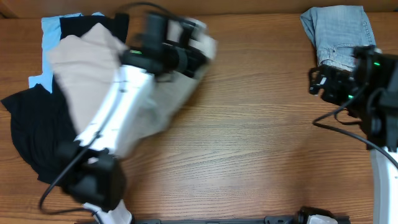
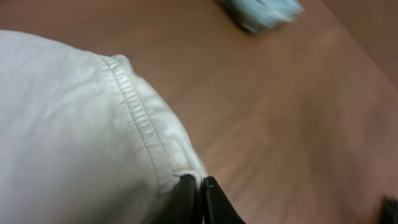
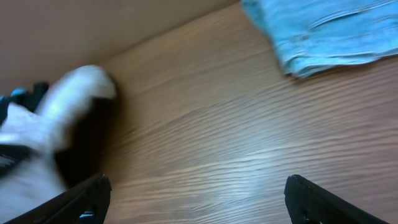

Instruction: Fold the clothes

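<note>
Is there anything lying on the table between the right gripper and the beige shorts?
Nothing visible. Only table wood lies between the right gripper and the beige shorts; the folded denim sits off that path. The left gripper grips their edge.

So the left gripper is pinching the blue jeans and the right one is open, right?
Not quite. The left gripper is pinching the beige shorts, not the jeans, as the left wrist view shows. The jeans lie apart, over by the right arm. The right gripper is open, as you said.
</note>
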Action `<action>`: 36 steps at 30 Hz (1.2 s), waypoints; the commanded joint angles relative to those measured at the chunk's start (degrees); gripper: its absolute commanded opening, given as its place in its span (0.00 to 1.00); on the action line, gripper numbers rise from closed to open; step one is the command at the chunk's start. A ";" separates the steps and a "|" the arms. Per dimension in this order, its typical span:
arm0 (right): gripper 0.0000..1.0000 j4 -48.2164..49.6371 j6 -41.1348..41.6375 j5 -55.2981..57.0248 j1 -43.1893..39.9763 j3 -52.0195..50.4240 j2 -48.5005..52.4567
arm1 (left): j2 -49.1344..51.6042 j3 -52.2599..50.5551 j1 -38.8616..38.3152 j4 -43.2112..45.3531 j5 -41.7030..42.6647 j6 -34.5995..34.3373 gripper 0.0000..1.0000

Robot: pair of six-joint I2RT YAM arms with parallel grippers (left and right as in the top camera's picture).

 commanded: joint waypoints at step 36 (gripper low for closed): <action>0.79 -3.89 0.98 -5.88 11.30 -7.85 21.05 | 6.67 26.05 14.73 -35.15 -15.87 -2.10 1.00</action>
